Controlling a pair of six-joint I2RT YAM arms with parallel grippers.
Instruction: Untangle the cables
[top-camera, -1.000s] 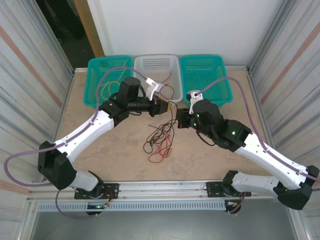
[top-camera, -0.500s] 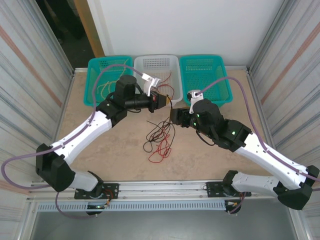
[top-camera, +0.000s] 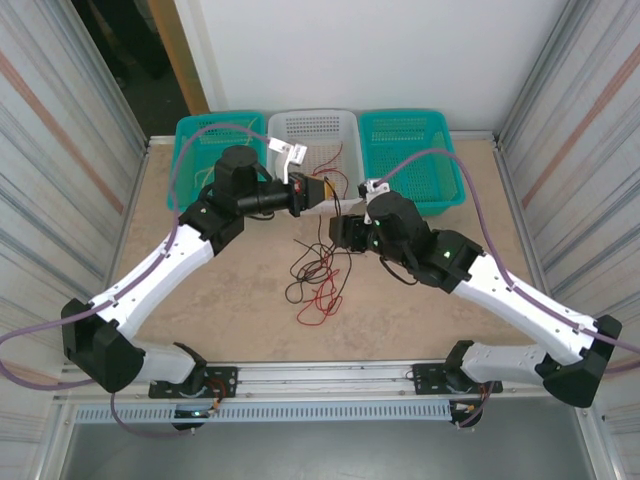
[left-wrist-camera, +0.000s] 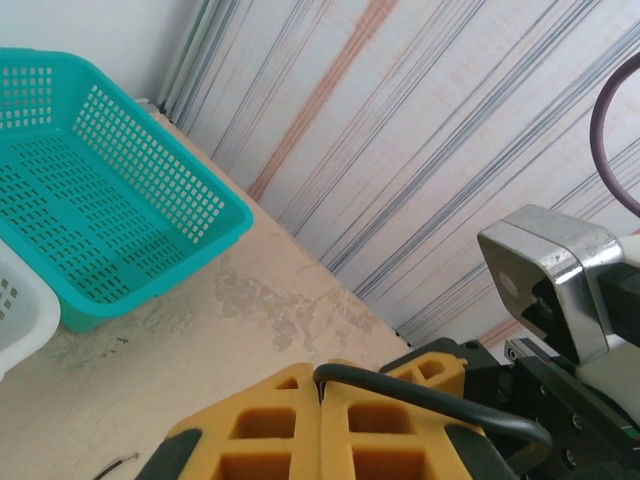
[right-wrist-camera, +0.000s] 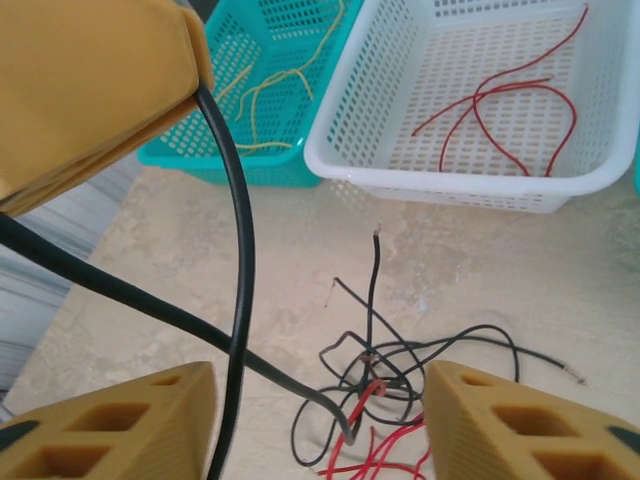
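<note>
Left tool (top-camera: 326, 192) pulled one black cable (right-wrist-camera: 240, 250) toward three baskets (top-camera: 313, 114).

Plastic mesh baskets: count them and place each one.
3: a teal plastic mesh basket far left, a white plastic mesh basket in the middle, another teal mesh basket far right.
</note>
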